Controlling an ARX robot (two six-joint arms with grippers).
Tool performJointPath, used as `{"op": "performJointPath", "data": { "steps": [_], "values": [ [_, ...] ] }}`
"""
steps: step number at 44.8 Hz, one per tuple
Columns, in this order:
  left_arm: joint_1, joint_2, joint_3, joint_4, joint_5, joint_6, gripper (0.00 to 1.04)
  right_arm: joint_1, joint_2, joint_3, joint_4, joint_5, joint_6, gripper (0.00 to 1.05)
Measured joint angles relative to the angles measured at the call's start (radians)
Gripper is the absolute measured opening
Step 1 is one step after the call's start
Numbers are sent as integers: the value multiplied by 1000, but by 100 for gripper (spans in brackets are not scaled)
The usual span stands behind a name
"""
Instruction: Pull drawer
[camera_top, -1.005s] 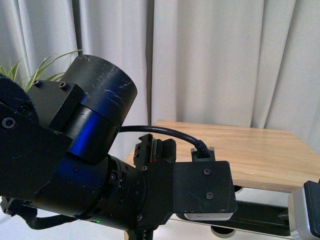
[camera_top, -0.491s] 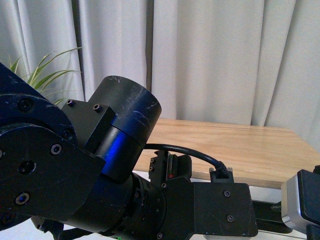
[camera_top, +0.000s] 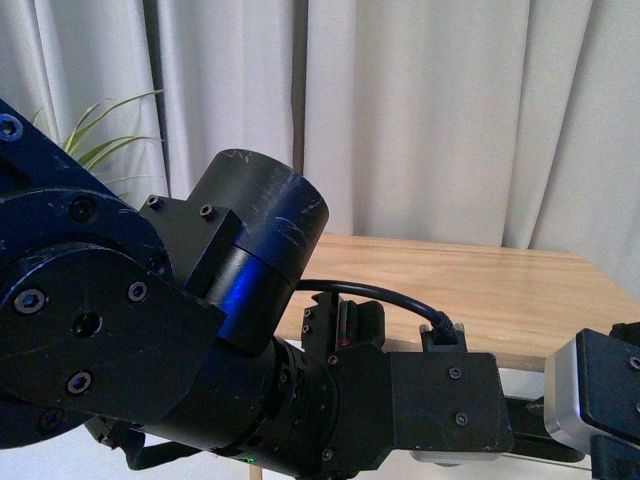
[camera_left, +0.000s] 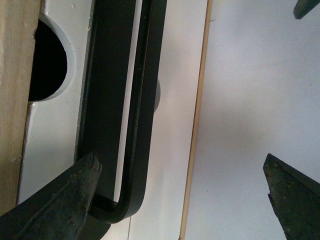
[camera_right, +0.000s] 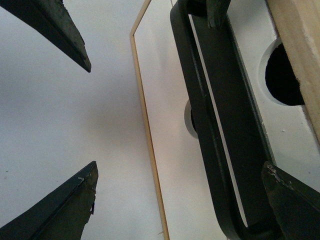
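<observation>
The drawer's white front panel (camera_left: 170, 130) fills the left wrist view, with its long black bar handle (camera_left: 139, 100) and the half-round notch (camera_left: 47, 60) beside the wooden top board (camera_left: 15, 100). My left gripper (camera_left: 182, 172) is open; the handle's bent end lies between its fingers, close to one fingertip (camera_left: 82, 182). In the right wrist view the same panel (camera_right: 167, 125) and handle (camera_right: 212, 130) show. My right gripper (camera_right: 180, 177) is open around the handle's other end, one fingertip (camera_right: 282, 187) beside the bar. From the front, the left arm (camera_top: 150, 350) hides most of the drawer.
The light wooden top board (camera_top: 500, 290) stands ahead at the right. Pale curtains (camera_top: 430, 110) hang behind it, and a green plant (camera_top: 95, 140) is at the far left. The right arm's wrist block (camera_top: 595, 395) sits at the right edge.
My left arm has shifted right and a little lower in front of the cabinet. The right wrist block has come further into the front view from the right.
</observation>
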Motion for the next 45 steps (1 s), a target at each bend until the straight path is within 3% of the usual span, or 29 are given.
{"op": "performJointPath", "data": {
  "steps": [45],
  "values": [
    [19,32,32,-68,-32,35,99,34,145,22,123,32,74,96]
  ]
}}
